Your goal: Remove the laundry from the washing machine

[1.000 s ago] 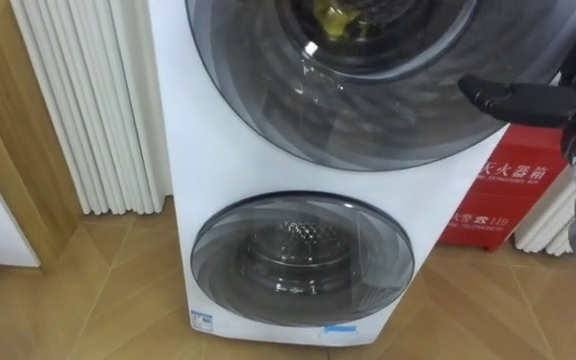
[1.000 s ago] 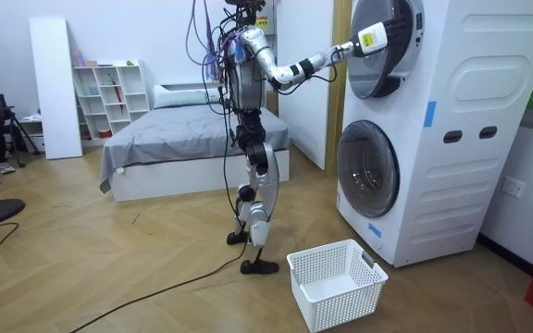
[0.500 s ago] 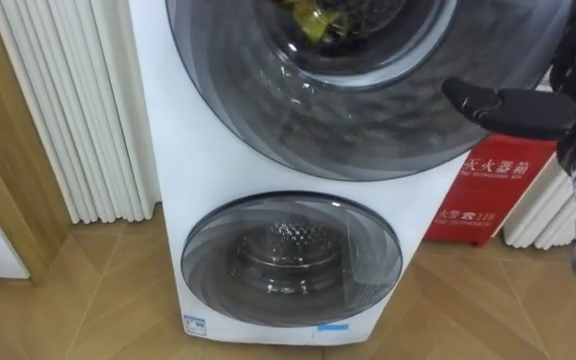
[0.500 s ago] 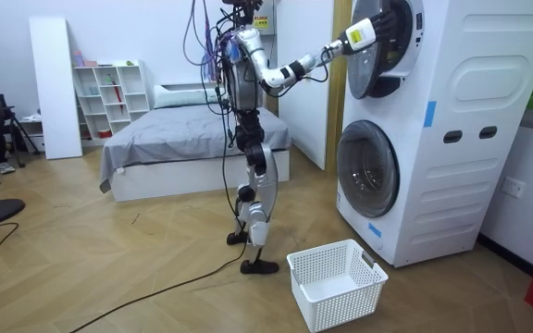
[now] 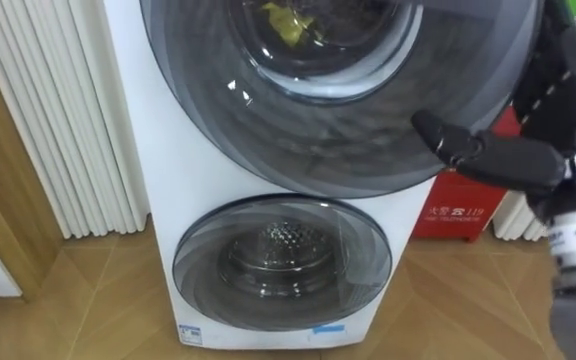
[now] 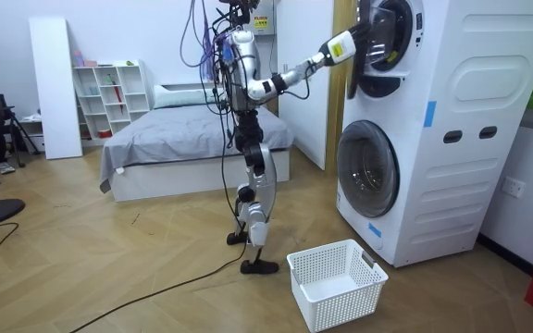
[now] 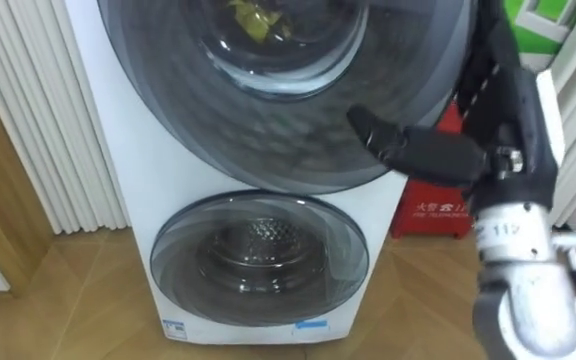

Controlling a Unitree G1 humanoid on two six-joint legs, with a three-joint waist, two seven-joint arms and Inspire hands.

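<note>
My right hand [image 5: 513, 160] is raised to the right rim of the upper door [image 5: 338, 110] of a white stacked washing machine [image 5: 158, 180]. The thumb [image 5: 448, 140] sticks out straight across the dark glass. The other fingers run up along the door's edge, and I cannot tell whether they are hooked round it or only lying against it.

The clothes [image 5: 286, 18] are inside the upper drum, seen through the glass as a crumpled yellow-green piece against something darker. They lie up and to the left of my hand, behind the door, so nothing of them is within reach. From the room view I cannot say how far the door stands off the machine.

I judge the clothes to be soft and limp, light if dry, heavier and clingy if damp. They will bunch and drape, not hold a shape, and pieces may be tangled together. Any fold will do as a hold: the best is to close my fingers deep over a thick bunch near the drum's mouth, since a thin edge could slip out.

The lower door [image 5: 283, 262] is shut, its drum looking bare. A white basket [image 6: 336, 282] waits on the floor beside my feet, in front of the machine.
</note>
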